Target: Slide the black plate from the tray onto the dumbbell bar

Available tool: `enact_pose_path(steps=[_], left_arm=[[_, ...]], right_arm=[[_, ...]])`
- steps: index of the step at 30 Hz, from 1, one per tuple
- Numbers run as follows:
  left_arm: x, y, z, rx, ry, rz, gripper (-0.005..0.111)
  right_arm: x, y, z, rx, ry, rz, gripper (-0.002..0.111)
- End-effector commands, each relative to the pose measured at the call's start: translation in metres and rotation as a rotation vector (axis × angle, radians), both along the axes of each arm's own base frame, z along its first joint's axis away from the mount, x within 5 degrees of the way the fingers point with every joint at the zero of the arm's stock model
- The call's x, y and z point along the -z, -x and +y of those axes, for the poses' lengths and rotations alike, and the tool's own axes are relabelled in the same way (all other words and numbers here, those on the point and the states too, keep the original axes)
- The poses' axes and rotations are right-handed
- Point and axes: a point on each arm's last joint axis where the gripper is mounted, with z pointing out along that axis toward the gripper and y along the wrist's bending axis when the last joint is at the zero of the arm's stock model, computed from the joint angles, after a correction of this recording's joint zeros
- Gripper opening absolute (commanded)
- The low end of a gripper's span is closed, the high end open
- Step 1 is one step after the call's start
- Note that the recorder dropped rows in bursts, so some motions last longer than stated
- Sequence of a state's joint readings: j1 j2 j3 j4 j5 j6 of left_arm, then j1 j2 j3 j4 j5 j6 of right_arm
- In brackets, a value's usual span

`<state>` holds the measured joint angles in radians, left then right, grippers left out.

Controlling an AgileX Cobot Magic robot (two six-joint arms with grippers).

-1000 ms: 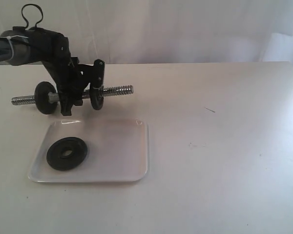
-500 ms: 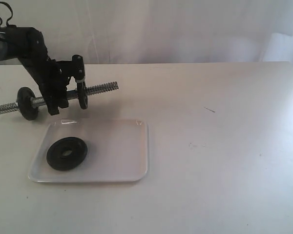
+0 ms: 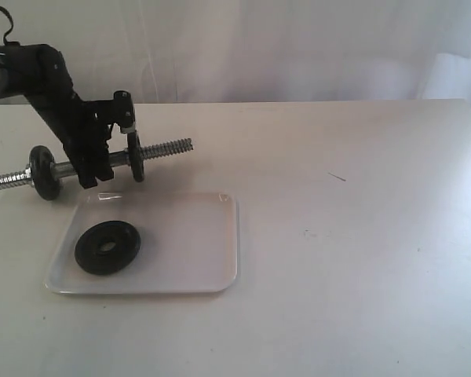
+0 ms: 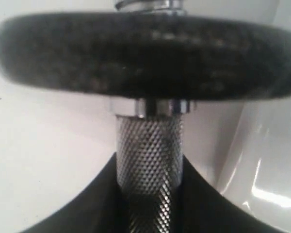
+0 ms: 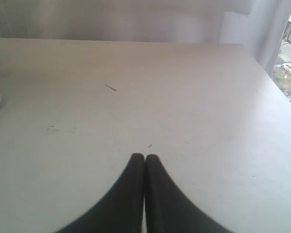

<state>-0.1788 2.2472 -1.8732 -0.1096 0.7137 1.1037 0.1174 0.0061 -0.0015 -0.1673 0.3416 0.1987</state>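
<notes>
1. Thrice spotting alike discs; singling out the black plate (image 3: 107, 248), lying flat inside the tray (image 3: 196, 243) toward its left end, apart from the rim.
2. Looking round, matte and black, showing a centre hole with a raised ring around it.
3. Clamping the left pincer (image 3: 94, 165) onto the knurled middle of the dumbbell bar (image 3: 169, 147), just behind the tray's far left corner, threaded end pointing right and tilting slightly up.
4. Carrying the two other discs on the bar, left disc (image 3: 45, 171) and right disc (image 3: 136, 157) flanking the grip; filling the left wrist view with one speckled edge against a chrome collar (image 4: 150, 108).
5. Pressing the right pincer (image 5: 144, 160) tips together over the desk (image 5: 184, 97).
</notes>
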Motion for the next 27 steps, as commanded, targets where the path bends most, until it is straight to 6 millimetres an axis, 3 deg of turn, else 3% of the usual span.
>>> enact_pose_path(steps=[1, 5, 8, 11, 13, 15, 18, 22, 26, 27], left_arm=[[-0.017, -0.009, 0.019, -0.119, 0.158, -0.037, 0.0], [-0.014, -0.009, 0.022, -0.121, 0.147, -0.029, 0.0], [-0.012, -0.008, 0.021, -0.109, 0.153, -0.012, 0.0], [-0.013, -0.009, 0.021, -0.104, 0.156, -0.02, 0.0], [-0.013, -0.008, 0.021, -0.103, 0.157, -0.015, 0.0], [-0.012, -0.007, 0.021, -0.1, 0.159, 0.002, 0.0], [-0.012, -0.005, 0.02, -0.094, 0.158, 0.022, 0.0], [-0.012, -0.004, 0.02, -0.096, 0.162, 0.03, 0.0], [-0.012, -0.004, 0.019, -0.101, 0.177, 0.036, 0.0], [-0.012, -0.004, 0.019, -0.103, 0.184, 0.037, 0.0]], right_arm=[[-0.001, 0.0, -0.001, -0.001, 0.02, -0.016, 0.0], [-0.015, -0.002, 0.002, -0.026, 0.02, -0.171, 0.0], [-0.039, -0.001, 0.006, -0.054, -0.315, -0.405, 0.0], [-0.062, 0.007, 0.004, -0.094, -0.427, -0.668, 0.0], [-0.063, 0.007, 0.001, -0.081, -0.68, -0.63, 0.0], [-0.066, 0.006, 0.003, -0.068, -0.802, -0.5, 0.0], [-0.078, 0.005, 0.006, -0.016, -0.706, -0.27, 0.0], [-0.115, -0.008, 0.011, -0.07, -0.419, -0.158, 0.0], [-0.175, -0.049, 0.027, -0.186, -0.184, -0.091, 0.0], [-0.182, -0.064, 0.032, -0.204, -0.159, -0.049, 0.0]])
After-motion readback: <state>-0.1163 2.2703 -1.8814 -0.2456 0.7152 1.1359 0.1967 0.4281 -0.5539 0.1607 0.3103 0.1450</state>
